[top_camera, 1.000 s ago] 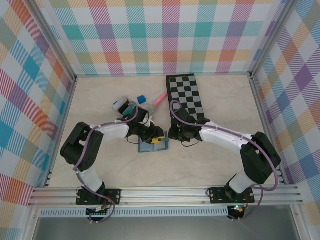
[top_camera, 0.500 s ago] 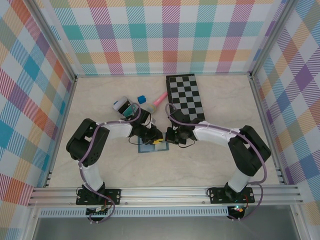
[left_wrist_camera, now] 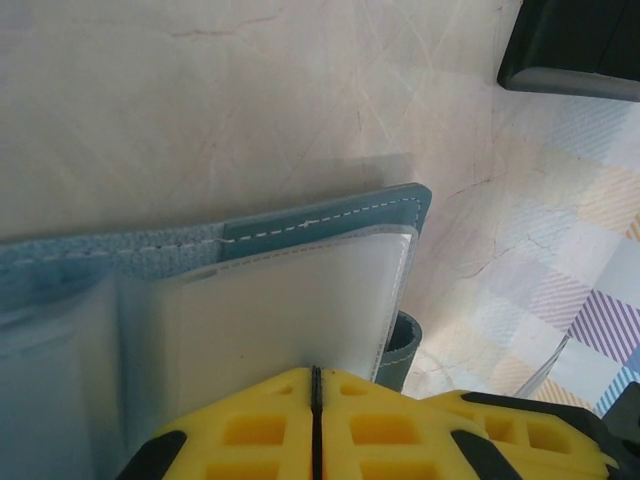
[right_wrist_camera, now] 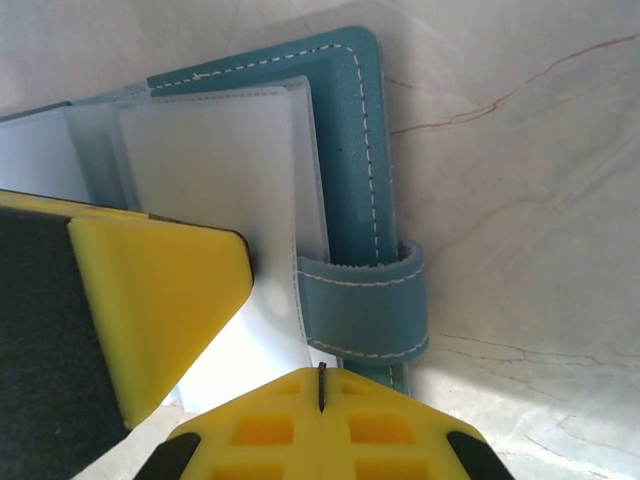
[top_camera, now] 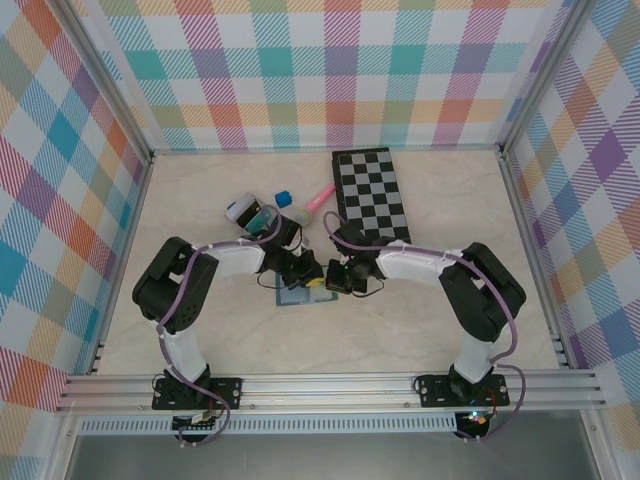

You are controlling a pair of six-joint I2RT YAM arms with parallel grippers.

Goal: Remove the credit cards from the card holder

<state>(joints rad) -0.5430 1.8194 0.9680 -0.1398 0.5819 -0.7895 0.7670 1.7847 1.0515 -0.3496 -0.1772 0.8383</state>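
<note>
Top view: a pale marbled tabletop (top_camera: 210,330) walled in by pastel plaid panels. A small slate-blue folding card holder (top_camera: 296,297) lies open near the middle of the table. The two arms meet over its 2 o'clock corner. The left gripper (top_camera: 313,280) comes in from 9 o'clock and the right gripper (top_camera: 333,282) from 3 o'clock, almost touching each other. A black-and-white chessboard (top_camera: 372,195) lies at 1 o'clock from the holder. A pink stick-shaped object (top_camera: 320,200) and a small blue cap (top_camera: 284,197) sit at 12 o'clock.

Left wrist view: the left gripper (left_wrist_camera: 314,385) shows its yellow fingertips pressed together, with only a thin seam between them. They sit at the 6 o'clock edge of the card holder (left_wrist_camera: 330,215), over a frosted clear plastic sleeve (left_wrist_camera: 280,310). Whether the sleeve is pinched cannot be told.

Right wrist view: the right gripper (right_wrist_camera: 321,385) also has its yellow tips shut flush. They rest at 6 o'clock by the card holder's (right_wrist_camera: 350,120) stitched blue strap loop (right_wrist_camera: 365,300). A yellow finger (right_wrist_camera: 160,290) of the left gripper lies on the sleeves at 9 o'clock.
</note>
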